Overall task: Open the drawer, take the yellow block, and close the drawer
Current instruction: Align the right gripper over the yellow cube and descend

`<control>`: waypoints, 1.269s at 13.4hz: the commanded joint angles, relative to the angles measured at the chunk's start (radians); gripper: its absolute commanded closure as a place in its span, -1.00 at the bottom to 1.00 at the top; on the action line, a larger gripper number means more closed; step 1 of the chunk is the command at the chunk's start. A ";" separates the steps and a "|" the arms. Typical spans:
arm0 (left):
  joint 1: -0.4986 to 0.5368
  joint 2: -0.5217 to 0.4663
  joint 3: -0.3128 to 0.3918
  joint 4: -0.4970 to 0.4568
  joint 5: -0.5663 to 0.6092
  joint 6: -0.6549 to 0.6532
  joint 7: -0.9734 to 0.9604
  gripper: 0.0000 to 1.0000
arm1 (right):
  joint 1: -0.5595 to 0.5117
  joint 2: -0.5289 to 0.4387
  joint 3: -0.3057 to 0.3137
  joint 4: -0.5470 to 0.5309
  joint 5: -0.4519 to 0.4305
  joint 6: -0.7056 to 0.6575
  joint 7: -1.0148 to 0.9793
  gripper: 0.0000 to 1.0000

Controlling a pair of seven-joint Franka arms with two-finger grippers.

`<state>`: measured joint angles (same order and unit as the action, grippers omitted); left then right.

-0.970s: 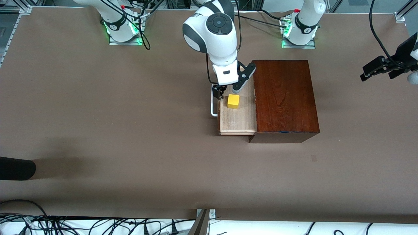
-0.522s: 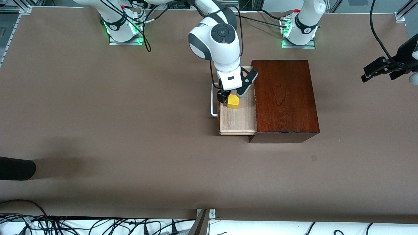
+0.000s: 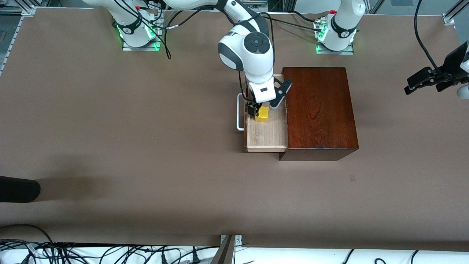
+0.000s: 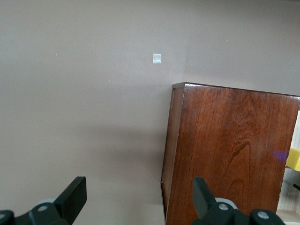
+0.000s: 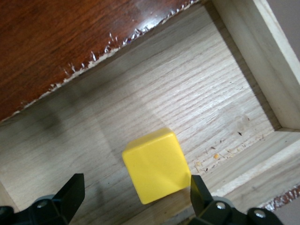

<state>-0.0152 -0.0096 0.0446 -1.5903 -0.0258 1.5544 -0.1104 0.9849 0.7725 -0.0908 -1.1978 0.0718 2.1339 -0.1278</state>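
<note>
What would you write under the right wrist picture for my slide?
Open right hand over the yellow block in the open wooden drawer.

The part of the yellow block (image 3: 262, 116) toward the robots' bases is covered in the front view by the right gripper (image 3: 261, 106), and the drawer (image 3: 266, 136) end nearest the bases is masked by the right arm's wrist. In the left wrist view the block (image 4: 294, 158) is cut off by the frame edge, as is the mahogany box (image 4: 225, 154). A dark object (image 3: 18, 189) is cropped at the front view's edge and cannot be identified.
</note>
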 commanded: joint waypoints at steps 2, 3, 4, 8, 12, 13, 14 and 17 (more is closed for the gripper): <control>0.012 0.014 -0.003 0.029 -0.026 0.013 0.023 -1.00 | 0.003 0.031 0.000 0.029 -0.012 -0.003 -0.024 -1.00; 0.012 0.016 -0.003 0.029 -0.028 0.013 0.023 -1.00 | 0.003 0.037 0.000 0.029 -0.012 -0.003 -0.027 -1.00; 0.012 0.020 -0.003 0.029 -0.028 0.013 0.023 -1.00 | 0.003 0.042 0.000 0.029 -0.014 -0.002 -0.027 -1.00; 0.011 0.026 -0.005 0.030 -0.028 0.015 0.023 -1.00 | 0.004 0.062 -0.001 0.029 -0.029 0.017 -0.041 -1.00; 0.011 0.027 -0.005 0.030 -0.028 0.015 0.023 -1.00 | 0.004 0.056 -0.004 0.033 -0.035 0.008 -0.052 -1.00; 0.011 0.027 -0.005 0.030 -0.028 0.015 0.023 -1.00 | 0.004 0.056 -0.003 0.035 -0.050 0.008 -0.052 -1.00; 0.011 0.027 -0.005 0.030 -0.028 0.015 0.023 -1.00 | 0.004 0.056 -0.003 0.035 -0.061 0.006 -0.052 -1.00; 0.012 0.027 -0.005 0.030 -0.028 0.015 0.023 -1.00 | 0.012 0.050 -0.006 0.038 -0.064 -0.037 -0.035 -1.00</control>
<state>-0.0149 0.0003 0.0445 -1.5899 -0.0259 1.5717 -0.1104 0.9863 0.8079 -0.0916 -1.1917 0.0215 2.1368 -0.1698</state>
